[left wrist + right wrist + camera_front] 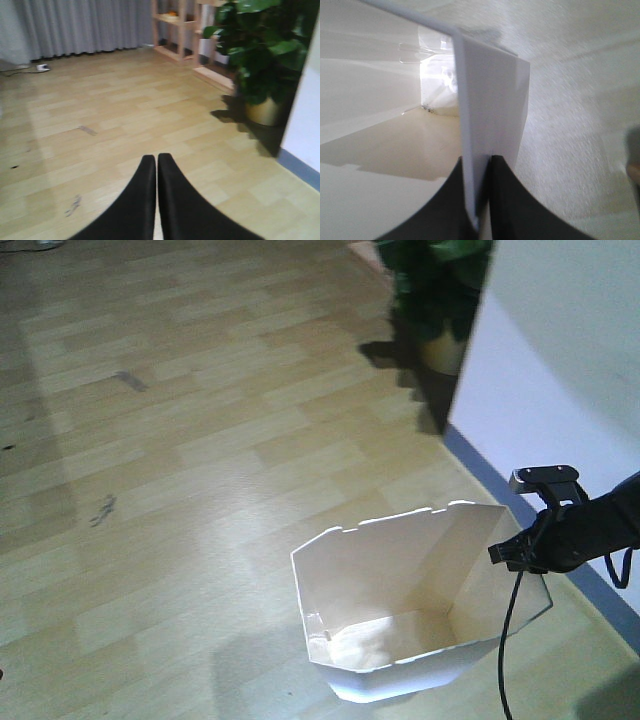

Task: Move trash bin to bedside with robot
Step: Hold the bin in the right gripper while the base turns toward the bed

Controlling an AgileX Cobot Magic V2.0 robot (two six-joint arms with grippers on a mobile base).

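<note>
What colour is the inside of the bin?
Cream, with a white outside. The bin shows best in the exterior front-facing view.

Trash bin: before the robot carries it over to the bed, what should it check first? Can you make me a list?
1. Grip: ok. The right gripper pinches the trash bin by its wall, one finger on each side.
2. Spare arm: ok. The left gripper is shut on nothing.
3. Path: ok nearby. The wooden floor is bare, but a potted plant stands ahead on the right.
4. Snags: cannot tell. A black cable hangs close by the bin.
5. Goal: not ok. The bed shows in no view.
</note>
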